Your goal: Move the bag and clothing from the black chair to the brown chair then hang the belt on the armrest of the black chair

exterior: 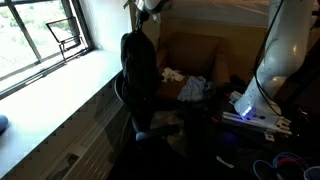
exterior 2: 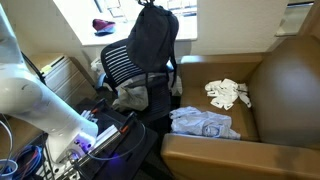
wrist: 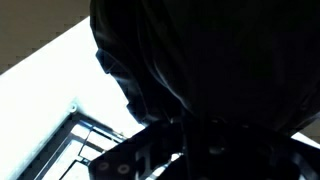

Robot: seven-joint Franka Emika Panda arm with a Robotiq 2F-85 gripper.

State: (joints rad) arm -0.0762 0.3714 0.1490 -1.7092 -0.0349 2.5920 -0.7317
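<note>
My gripper (exterior 2: pixel 150 3) is at the top edge in both exterior views (exterior: pixel 150 8). It is shut on the top of a black backpack (exterior 2: pixel 155 40), which hangs lifted in front of the black chair's ribbed backrest (exterior 2: pixel 118 62). The backpack also shows dark in an exterior view (exterior: pixel 140 65) and fills the wrist view (wrist: pixel 200 70). A grey garment (exterior 2: pixel 130 97) lies on the black chair's seat. The brown chair (exterior 2: pixel 275 80) stands beside it and holds a white garment (exterior 2: pixel 228 93) and a light blue garment (exterior 2: pixel 205 123). I cannot make out the belt.
A bright window (exterior: pixel 40 40) with a long sill runs beside the black chair. My white arm (exterior 2: pixel 30 90) and its base with a purple light (exterior 2: pixel 100 140) stand close to the chairs. Cables (exterior 2: pixel 25 165) lie beside my arm's base. A small red and blue object (exterior 2: pixel 103 27) sits on the sill.
</note>
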